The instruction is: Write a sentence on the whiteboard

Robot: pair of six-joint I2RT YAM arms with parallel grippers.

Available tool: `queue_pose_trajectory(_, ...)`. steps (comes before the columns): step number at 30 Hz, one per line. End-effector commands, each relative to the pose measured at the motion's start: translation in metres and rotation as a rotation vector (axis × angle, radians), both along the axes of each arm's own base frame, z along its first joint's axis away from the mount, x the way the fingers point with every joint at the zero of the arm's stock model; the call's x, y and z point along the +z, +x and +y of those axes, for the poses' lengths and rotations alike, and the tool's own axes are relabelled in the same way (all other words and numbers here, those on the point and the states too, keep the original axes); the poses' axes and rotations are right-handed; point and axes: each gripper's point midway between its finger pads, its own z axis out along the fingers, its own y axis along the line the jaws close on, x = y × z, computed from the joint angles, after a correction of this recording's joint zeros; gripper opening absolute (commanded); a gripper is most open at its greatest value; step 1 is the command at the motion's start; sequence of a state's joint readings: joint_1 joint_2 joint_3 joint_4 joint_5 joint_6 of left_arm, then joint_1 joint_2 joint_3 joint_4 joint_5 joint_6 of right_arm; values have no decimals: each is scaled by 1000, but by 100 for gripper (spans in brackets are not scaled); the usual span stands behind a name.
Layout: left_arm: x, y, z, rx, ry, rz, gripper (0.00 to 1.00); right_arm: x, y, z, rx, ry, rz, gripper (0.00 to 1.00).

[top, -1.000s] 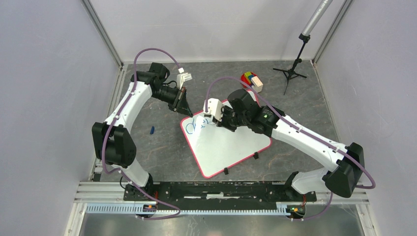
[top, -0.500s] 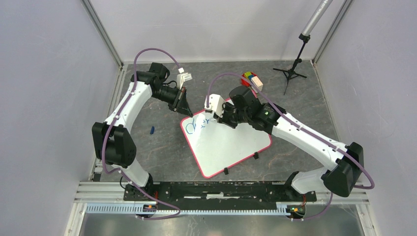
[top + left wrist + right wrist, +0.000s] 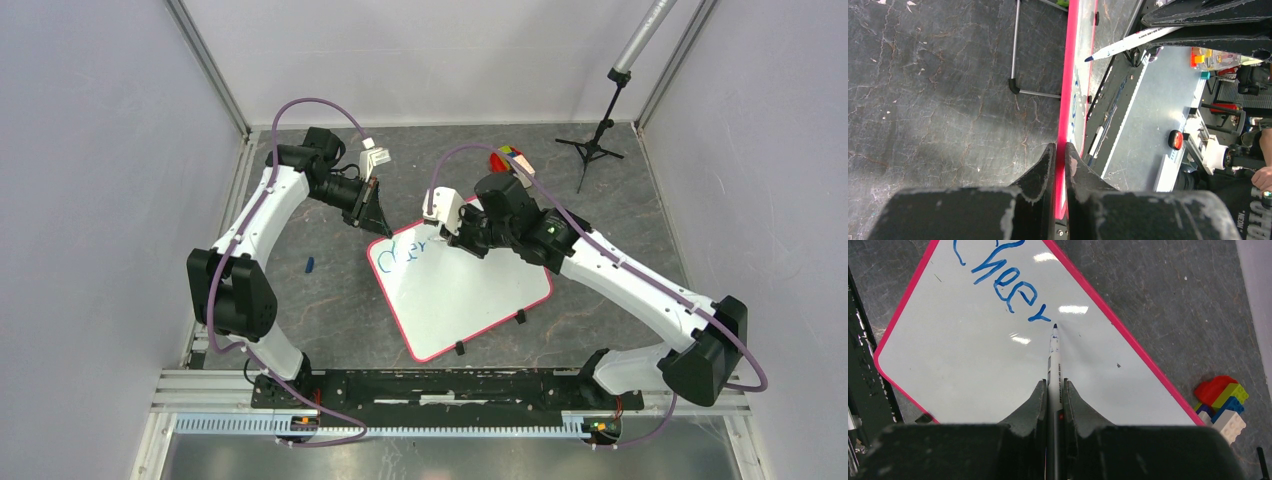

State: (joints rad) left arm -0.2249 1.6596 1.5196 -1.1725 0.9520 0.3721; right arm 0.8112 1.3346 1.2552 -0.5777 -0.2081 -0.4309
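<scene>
Moved: over the last second my right claw (image 3: 1054, 385) has risen slightly and shifted a little over the whiteboard (image 3: 973, 370); the blue lettering looks about the same; my left arm has kept its place
Right claw: clenched on a marker (image 3: 1054, 360); the barrel is squeezed between both fingers; its dark blue tip points out ahead of me over the board
Marker tip: just past the last blue stroke; whether it touches the white surface I cannot tell
Sentence: the sentence (image 3: 1008, 287) so far reads "Cheer"; it runs in blue beside the board's far edge, starting near the far left corner
Left claw: my left claw (image 3: 1059, 150) is grasping the whiteboard's pink rim at that corner; one finger sits on each side of the rim
Whiteboard: is held up above the dark grey table (image 3: 330, 310), turned at an angle, between my two arms; two small black clips show on its near right edge
Beside: coloured toy bricks (image 3: 1223, 402) sit on the table just past the far right edge, apart from the rim; a small blue object (image 3: 311, 265) lies on the table left of the board; a black tripod stand (image 3: 592, 148) is at the far right
</scene>
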Motion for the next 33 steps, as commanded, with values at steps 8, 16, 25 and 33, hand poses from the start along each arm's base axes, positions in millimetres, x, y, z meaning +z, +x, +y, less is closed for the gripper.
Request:
queue_pose_trajectory(8, 3, -11, -6, -54, -13, -15, 2, 10, 13, 3, -42, 16, -36, 0)
queue_pose_trajectory(16, 2, -11, -6, -55, -13, -15, 2, 7, 14, 7, -34, 16, -22, 0)
queue_pose_trajectory(25, 1, -11, -6, -55, -12, -12, 2, -3, 5, 7, -2, 5, 3, 0)
queue_pose_trajectory(33, 0, -10, -6, -55, -11, -9, 2, -15, -4, 1, 19, -23, 18, 0)
